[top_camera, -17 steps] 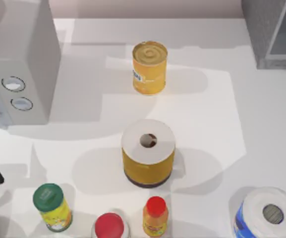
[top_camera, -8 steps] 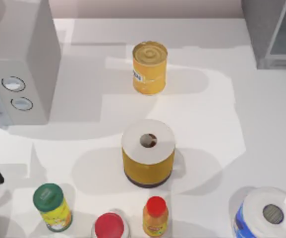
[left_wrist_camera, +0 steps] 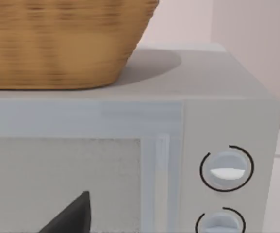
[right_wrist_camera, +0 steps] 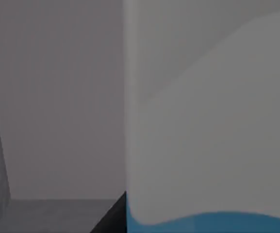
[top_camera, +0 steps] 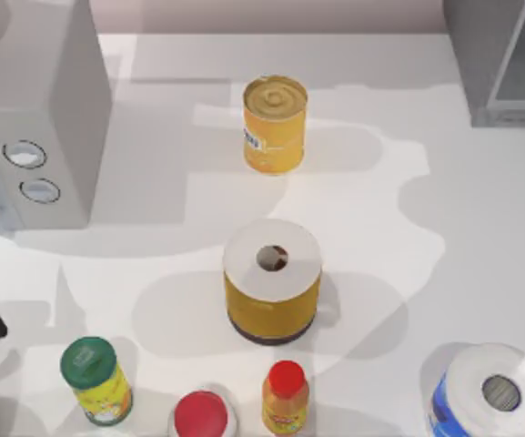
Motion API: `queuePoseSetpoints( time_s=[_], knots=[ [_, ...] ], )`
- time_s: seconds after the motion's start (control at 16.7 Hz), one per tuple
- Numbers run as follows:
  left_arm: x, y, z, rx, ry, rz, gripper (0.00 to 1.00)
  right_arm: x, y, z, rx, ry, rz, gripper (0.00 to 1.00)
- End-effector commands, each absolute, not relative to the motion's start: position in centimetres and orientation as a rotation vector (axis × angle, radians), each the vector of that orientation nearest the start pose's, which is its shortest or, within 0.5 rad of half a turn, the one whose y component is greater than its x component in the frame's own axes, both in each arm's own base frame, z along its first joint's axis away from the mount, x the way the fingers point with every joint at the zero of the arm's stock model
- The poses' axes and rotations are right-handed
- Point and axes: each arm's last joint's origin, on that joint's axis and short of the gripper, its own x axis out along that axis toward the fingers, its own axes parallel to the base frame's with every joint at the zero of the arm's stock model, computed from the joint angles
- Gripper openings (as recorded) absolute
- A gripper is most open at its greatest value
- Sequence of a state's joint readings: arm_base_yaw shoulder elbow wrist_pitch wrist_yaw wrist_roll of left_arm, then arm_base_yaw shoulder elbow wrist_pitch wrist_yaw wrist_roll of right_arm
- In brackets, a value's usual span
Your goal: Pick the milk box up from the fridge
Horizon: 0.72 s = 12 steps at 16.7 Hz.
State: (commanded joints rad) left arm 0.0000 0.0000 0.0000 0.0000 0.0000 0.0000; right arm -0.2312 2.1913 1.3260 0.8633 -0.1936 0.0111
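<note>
milk box inside fridge

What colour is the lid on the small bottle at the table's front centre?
Red; the small bottle has a yellow-orange body, clearest in the top view.

The fridge (top right corner) is cut off by the edges.

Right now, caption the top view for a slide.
Table with yellow can, paper rolls, bottles; microwave at left, fridge at far right.
</note>
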Motion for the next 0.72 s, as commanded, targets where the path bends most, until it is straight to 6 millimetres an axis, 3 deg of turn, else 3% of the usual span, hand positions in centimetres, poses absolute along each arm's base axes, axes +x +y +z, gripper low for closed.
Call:
queuePoseSetpoints(
  time_s=[0.24,0.54,0.72],
  knots=[
    [10.6,-0.1,16.0,0.0,0.0,0.0,1.0,45.5,-10.3,17.2,-0.004,-0.007,-0.024,0.0],
    [10.6,-0.1,16.0,0.0,0.0,0.0,1.0,39.7,-10.1,16.3,0.004,0.025,-0.019,0.0],
    [10.6,-0.1,16.0,0.0,0.0,0.0,1.0,37.5,-9.9,16.5,0.001,0.011,-0.013,0.0]
  ],
)
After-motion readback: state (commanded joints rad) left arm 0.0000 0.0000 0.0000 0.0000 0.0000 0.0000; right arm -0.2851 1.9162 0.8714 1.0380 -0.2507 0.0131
